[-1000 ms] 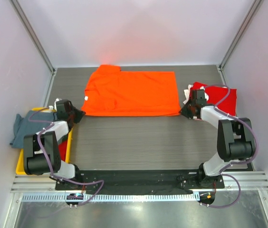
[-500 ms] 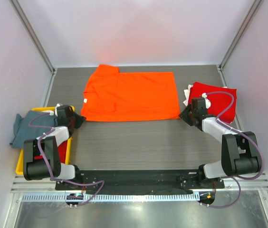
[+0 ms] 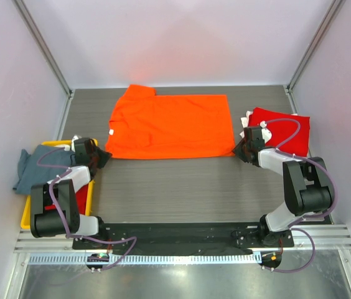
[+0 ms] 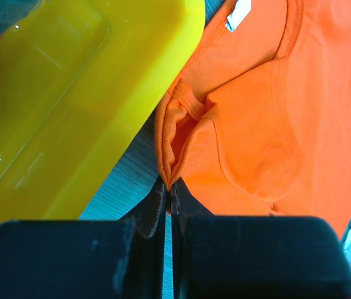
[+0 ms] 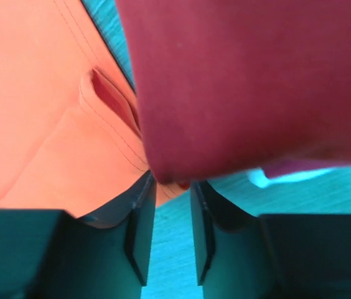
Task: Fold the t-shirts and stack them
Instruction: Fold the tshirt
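The bright orange t-shirt [image 3: 172, 124] lies flat across the back of the table. My left gripper [image 3: 106, 154] is shut on its near left sleeve corner [image 4: 172, 168], and the cloth is pinched between the tips [image 4: 169, 190]. My right gripper [image 3: 238, 151] is at the shirt's near right corner [image 5: 38, 93]. Its jaws stand a little apart with the hem at the tips [image 5: 172, 187]. The deep red t-shirt [image 3: 284, 128] lies folded at the right and hangs over the right wrist view [image 5: 256, 81]. The grey-blue t-shirt [image 3: 35, 165] drapes over the bin at the left.
The yellow plastic bin [image 3: 26, 218] stands at the left edge, close beside my left gripper [image 4: 70, 93], with a red cloth [image 3: 82, 196] inside. White cloth [image 3: 248, 121] pokes out beside the red shirt. Grey walls enclose the table.
Both grippers drew back toward the near side and the orange shirt's near edge came nearer with them. In the last half second the right gripper shifted slightly back; the shirt stayed still.
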`<state>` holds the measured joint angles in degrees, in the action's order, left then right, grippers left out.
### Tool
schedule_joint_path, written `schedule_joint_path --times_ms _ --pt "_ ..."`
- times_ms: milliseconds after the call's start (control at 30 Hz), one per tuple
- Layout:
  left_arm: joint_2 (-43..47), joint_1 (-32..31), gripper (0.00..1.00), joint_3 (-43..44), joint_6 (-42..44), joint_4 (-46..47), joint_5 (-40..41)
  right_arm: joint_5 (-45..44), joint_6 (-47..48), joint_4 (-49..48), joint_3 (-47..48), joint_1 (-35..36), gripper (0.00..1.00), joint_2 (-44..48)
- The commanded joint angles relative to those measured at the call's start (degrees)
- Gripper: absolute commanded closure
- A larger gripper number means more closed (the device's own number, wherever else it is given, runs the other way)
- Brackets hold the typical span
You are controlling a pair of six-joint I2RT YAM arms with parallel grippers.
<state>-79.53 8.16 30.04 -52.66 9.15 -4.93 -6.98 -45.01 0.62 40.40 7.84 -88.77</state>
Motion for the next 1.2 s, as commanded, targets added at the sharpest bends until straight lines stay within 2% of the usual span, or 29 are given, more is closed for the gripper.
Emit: schedule_joint_path --times_ms 0,100,133,167,200,267,400,500,767,867,1133,1167 --pt "2.18 0.45 1.00 0.02 0.28 1.23 1.85 -3.30 -1.22 -2.21 2.22 1.04 0.67 -1.49" --pt "2.45 0.45 1.00 0.02 0.54 0.70 2.20 -3.65 -1.57 -2.47 1.88 1.48 0.74 -1.67" --pt "2.53 0.45 1.00 0.02 0.46 0.61 2.12 -3.83 -1.57 -2.47 1.70 1.48 0.81 -1.58" --pt "2.71 0.45 1.00 0.02 0.46 0.43 2.20 -3.83 -1.83 -2.47 1.61 1.57 0.93 -1.32" --pt "2.97 0.45 1.00 0.10 0.54 0.08 2.12 -3.83 -1.92 -2.03 1.26 1.66 0.99 -1.05" --pt "3.24 0.45 1.00 0.19 0.89 -0.62 2.29 -4.70 -2.18 -0.98 0.91 1.66 0.99 0.87" --pt "5.08 0.54 1.00 0.81 1.60 -8.68 3.43 -5.32 -1.92 3.58 -0.50 1.74 0.99 5.09" --pt "7.45 0.45 1.00 -1.47 0.72 -11.15 3.52 -4.71 -1.92 5.96 -2.25 1.74 0.99 8.16" --pt "13.34 0.45 0.99 -9.02 0.46 -11.43 0.89 -4.36 -2.27 10.97 -8.40 1.74 0.99 17.48" --pt "17.38 0.28 0.98 -11.22 -1.30 -12.13 -0.08 -3.74 -2.80 12.99 -11.04 1.74 0.99 21.79" --pt "32.38 0.36 1.00 -13.95 -6.57 -27.77 3.87 -4.18 -6.58 18.88 -17.81 2.18 0.99 36.11" --pt "34.07 0.27 1.00 -14.65 -7.10 -29.08 4.14 -4.18 -6.75 20.37 -18.16 2.27 0.96 39.43"
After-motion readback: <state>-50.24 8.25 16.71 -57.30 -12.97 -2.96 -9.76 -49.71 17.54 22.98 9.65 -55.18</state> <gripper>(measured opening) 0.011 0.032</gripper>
